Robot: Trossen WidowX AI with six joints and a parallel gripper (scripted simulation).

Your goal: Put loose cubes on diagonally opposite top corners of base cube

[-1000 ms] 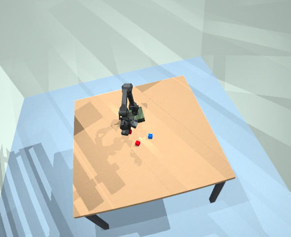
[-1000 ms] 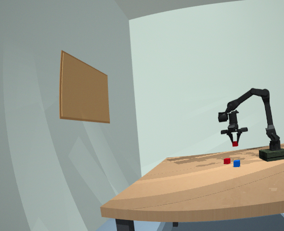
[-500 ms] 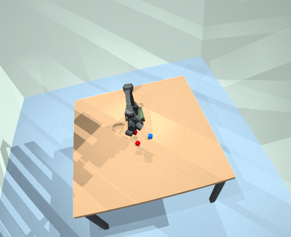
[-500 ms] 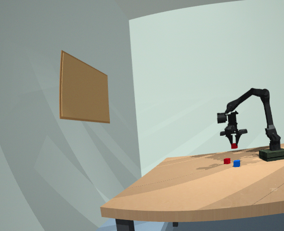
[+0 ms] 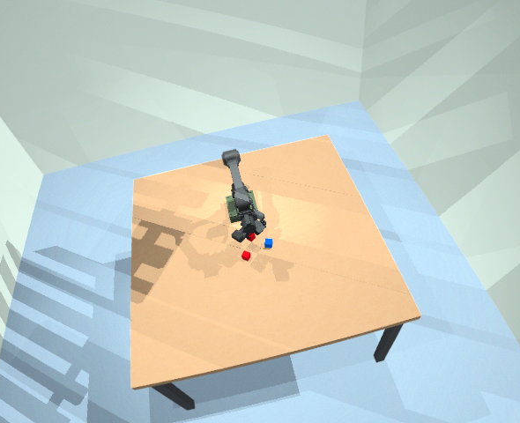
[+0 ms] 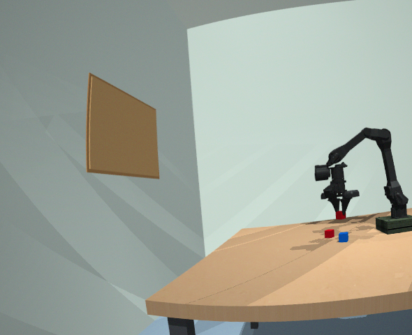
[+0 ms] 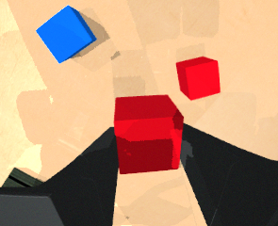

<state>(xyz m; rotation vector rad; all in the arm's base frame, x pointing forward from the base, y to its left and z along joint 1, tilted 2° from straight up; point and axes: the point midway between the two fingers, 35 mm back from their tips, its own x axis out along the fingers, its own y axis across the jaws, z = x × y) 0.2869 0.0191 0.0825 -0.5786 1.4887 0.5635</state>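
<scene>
My gripper (image 5: pixel 251 234) (image 6: pixel 340 212) (image 7: pixel 146 131) is shut on a red cube (image 5: pixel 251 237) (image 6: pixel 340 216) (image 7: pixel 145 154). It holds this cube above the table, with the fingers pointing down. The second red cube (image 5: pixel 246 256) (image 6: pixel 329 233) (image 7: pixel 200 80) sits on the table, at the upper right in the wrist view. The blue cube (image 5: pixel 268 243) (image 6: pixel 343 236) (image 7: pixel 65 34) sits on the table at the upper left in the wrist view, apart from the second red cube. Nothing rests on the blue cube. The held cube is over neither of them in the wrist view.
The wooden table (image 5: pixel 306 300) (image 6: pixel 234 285) carries the arm on a dark green block (image 5: pixel 234 211) (image 6: pixel 397 224) (image 7: pixel 20 181), which is behind the gripper. A brown board (image 6: pixel 123 133) hangs on the wall. Shadows fall across the table around the cubes.
</scene>
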